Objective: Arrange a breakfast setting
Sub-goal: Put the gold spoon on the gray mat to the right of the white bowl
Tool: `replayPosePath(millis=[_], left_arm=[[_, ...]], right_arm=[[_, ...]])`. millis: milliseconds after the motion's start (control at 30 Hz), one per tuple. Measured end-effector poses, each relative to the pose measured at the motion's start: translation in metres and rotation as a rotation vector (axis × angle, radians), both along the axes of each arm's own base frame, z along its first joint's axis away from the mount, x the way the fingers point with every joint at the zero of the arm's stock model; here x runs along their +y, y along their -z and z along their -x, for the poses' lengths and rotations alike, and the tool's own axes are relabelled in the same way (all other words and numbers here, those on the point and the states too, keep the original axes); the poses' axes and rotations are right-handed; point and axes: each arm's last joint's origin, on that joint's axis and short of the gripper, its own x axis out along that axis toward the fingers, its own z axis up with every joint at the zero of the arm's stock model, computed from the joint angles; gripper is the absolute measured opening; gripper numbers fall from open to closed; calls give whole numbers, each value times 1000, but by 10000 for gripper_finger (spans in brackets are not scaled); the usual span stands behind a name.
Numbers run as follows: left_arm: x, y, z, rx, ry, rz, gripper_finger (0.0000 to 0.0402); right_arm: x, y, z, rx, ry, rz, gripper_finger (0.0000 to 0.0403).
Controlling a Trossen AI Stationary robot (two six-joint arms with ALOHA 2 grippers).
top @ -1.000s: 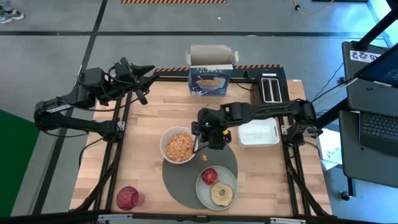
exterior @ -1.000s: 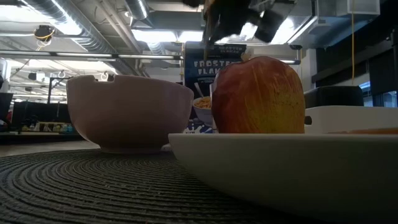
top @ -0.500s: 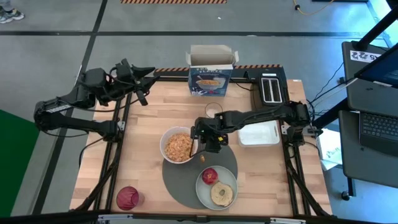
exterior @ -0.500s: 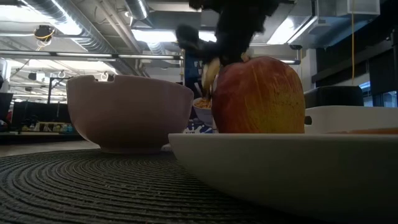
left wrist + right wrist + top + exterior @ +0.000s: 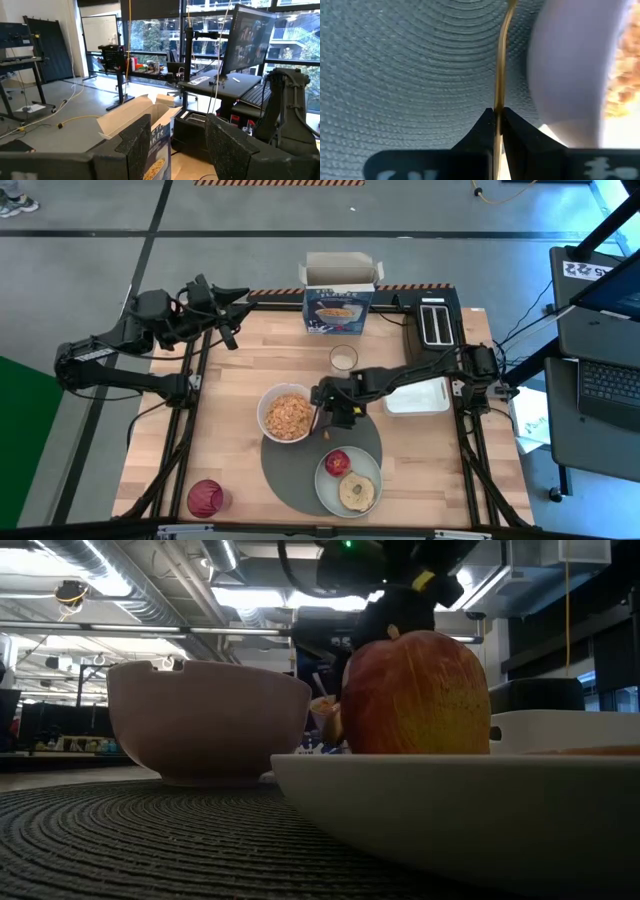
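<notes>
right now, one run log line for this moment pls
right gripper shut on gold spoon | spoon over mat beside white bowl | left gripper open, off table's far left corner

a pale wooden counter [image 5: 230, 390] with a black metal frame stood on a grey floor. a black two-slot toaster [image 5: 436, 323] sat at its far edge toward the right, and a white rectangular tray [image 5: 417, 394] lay just in front of it, nearer the middle. a small red round container [image 5: 206, 499] sat near the front left corner. off to the right stood an open laptop [image 5: 608, 387] on a dark stand. beyond the counter, desks with monitors [image 5: 246, 35] stood before large windows.
</notes>
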Motion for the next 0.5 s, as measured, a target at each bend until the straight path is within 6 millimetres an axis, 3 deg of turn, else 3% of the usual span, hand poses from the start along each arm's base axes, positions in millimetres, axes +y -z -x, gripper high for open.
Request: replayPosePath(millis=[500], left_arm=[[2, 3, -8, 19, -3, 5, 176]], right_arm=[[0, 29, -1, -13, -3, -36, 16]])
